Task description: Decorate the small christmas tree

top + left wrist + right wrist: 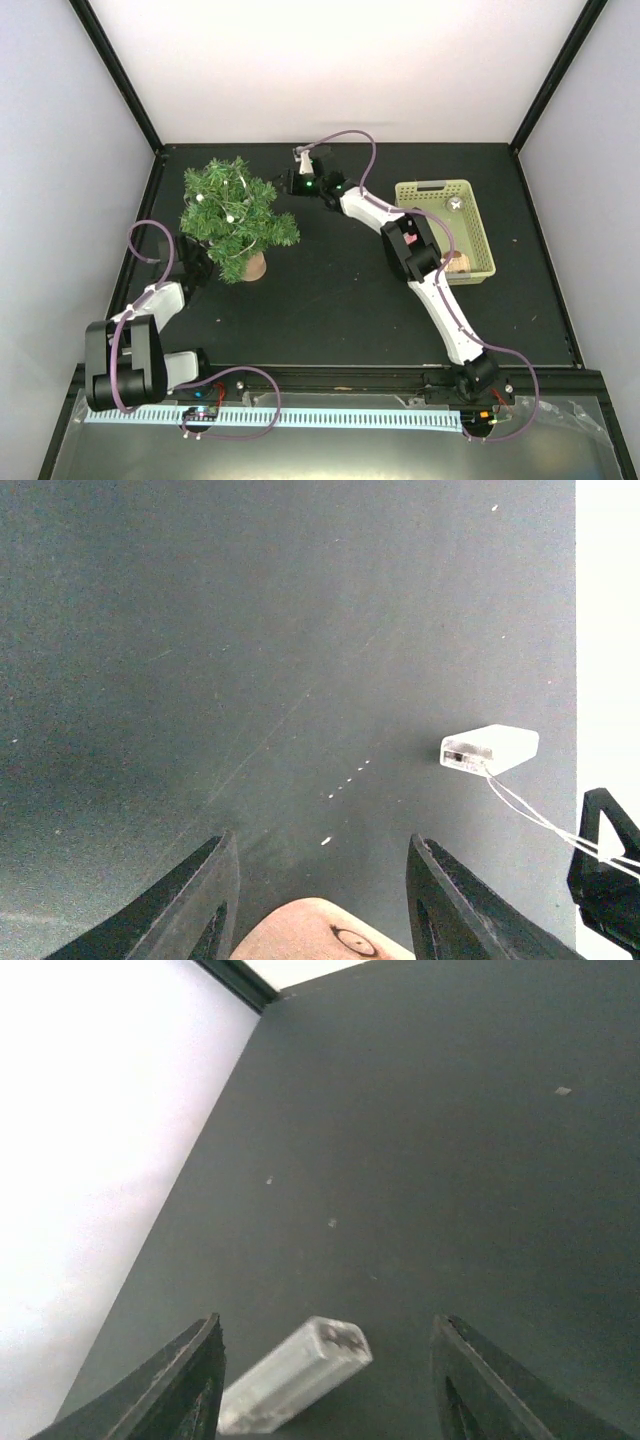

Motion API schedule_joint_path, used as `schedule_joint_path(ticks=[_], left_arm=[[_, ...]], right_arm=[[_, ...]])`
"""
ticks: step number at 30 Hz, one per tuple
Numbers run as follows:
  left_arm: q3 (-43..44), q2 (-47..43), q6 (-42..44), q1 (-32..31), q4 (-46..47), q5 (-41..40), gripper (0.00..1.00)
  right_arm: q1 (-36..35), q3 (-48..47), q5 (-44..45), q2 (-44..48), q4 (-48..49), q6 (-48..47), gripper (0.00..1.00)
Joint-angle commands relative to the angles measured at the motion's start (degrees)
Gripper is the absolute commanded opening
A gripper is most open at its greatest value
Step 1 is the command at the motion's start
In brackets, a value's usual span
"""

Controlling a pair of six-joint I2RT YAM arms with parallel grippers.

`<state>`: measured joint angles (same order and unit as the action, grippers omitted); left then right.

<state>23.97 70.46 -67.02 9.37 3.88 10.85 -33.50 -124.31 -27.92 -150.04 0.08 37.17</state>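
Black table (330, 300), white walls (330, 70); your left gripper (320, 838) — arm folded low — clamps the small christmas tree (238, 212) by its wooden base, rear left; right gripper (327, 1322), outstretched, jaws parted astride white box (290, 1375).

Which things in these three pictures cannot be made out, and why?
- Left gripper: the tree hides it in the top view; in its wrist view the bottom edge cuts off any contact with the base.
- Box: right wrist view, its lower end cut off by the bottom edge.
- Basket contents: top view, too small to name.
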Motion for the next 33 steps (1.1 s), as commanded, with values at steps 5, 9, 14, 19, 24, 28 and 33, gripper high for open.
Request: schedule_joint_path(ticks=[5,9,14,19,24,28,33], left_arm=[[-0.04,-3.95,-1.62,1.15,-2.09,5.36,0.48],[-1.33,-5.69,-1.65,1.18,-3.11,6.13,0.48],[-2.08,-7.23,-2.55,1.18,-4.08,8.1,0.48],[-2.65,-10.11,-3.7,1.18,-6.03,9.14,0.49],[-2.76,-13.84,-3.8,1.23,-8.24,8.07,0.49],[-2.7,-15.61,-3.73,1.23,-9.68,7.85,0.49],[-3.09,-16.35,-4.34,1.19,-10.06,8.36,0.49]], right_arm=[[-3.55,-8.37,5.88,-5.21,6.86,3.35,0.61],[-4.82,-10.72,6.69,-8.45,8.87,5.88,0.64],[-5.88,-14.82,11.39,-10.08,0.7,5.83,0.65],[-7.62,-11.26,14.56,-8.56,-3.05,6.38,0.65],[-8.65,-14.47,18.1,-9.13,-9.97,5.49,0.63],[-8.84,-10.73,21.19,-6.74,-11.85,5.12,0.61],[-9.03,-13.51,22.34,-7.67,-15.18,4.42,0.57]])
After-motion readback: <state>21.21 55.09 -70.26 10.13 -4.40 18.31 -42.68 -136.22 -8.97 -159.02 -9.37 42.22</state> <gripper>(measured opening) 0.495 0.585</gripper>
